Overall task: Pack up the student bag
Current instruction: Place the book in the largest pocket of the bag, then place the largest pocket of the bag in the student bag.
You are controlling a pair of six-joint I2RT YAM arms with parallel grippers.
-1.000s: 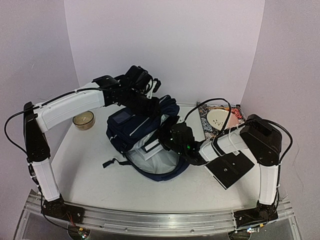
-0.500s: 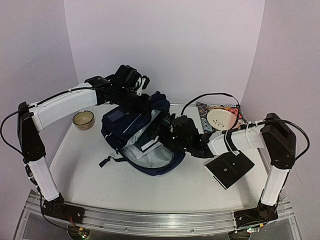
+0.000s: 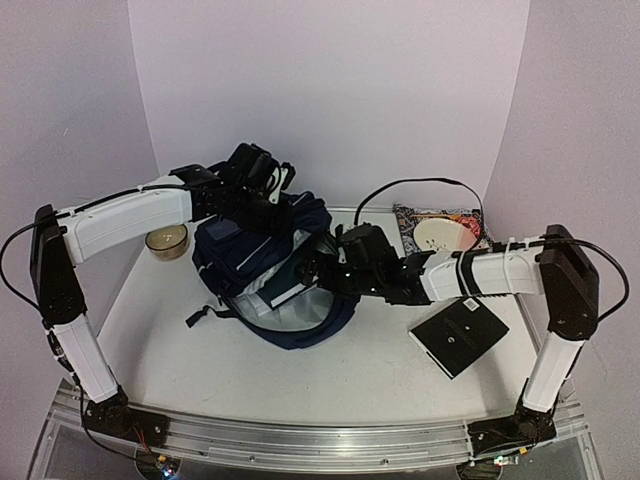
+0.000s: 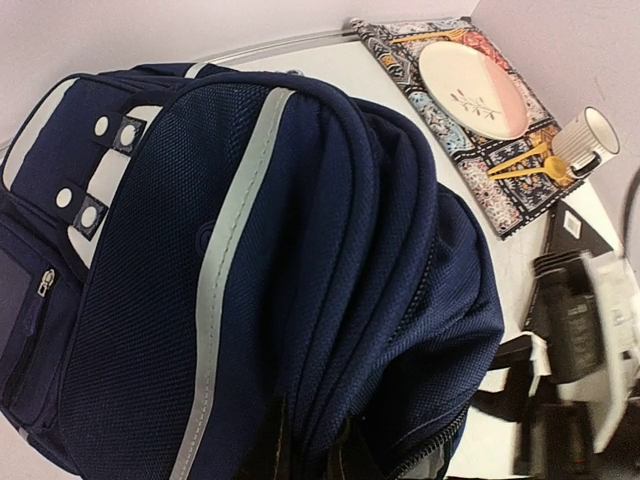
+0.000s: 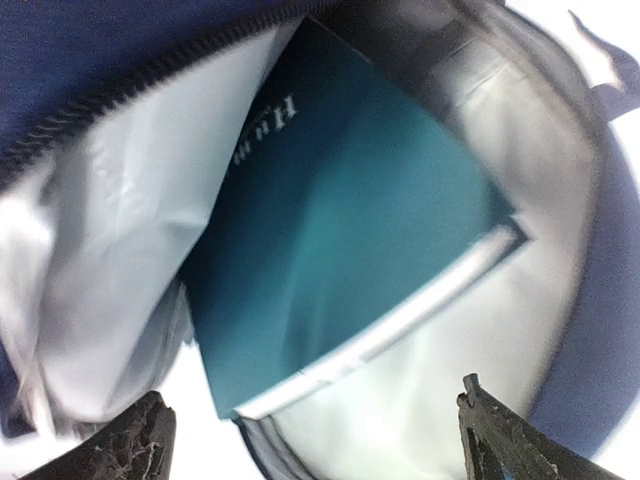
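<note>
Desk [image 3: 330,375] of plain white carries at its centre a large navy-blue fabric backpack [image 3: 235,260] with white stripe trim, its mouth open toward the right arm and its grey lining showing. The left claw [image 3: 262,198] is pinched narrow on the bag's upper edge. The right claw [image 5: 312,438] stands wide and empty at the mouth, over a teal hardcover book [image 5: 350,230] inside the main compartment. A black hardcover book [image 3: 460,338] lies right of the bag, with a patterned mat [image 4: 470,185] bearing a pale round plate [image 3: 440,237] behind it. A small tan bowl [image 3: 167,240] sits far left.
</note>
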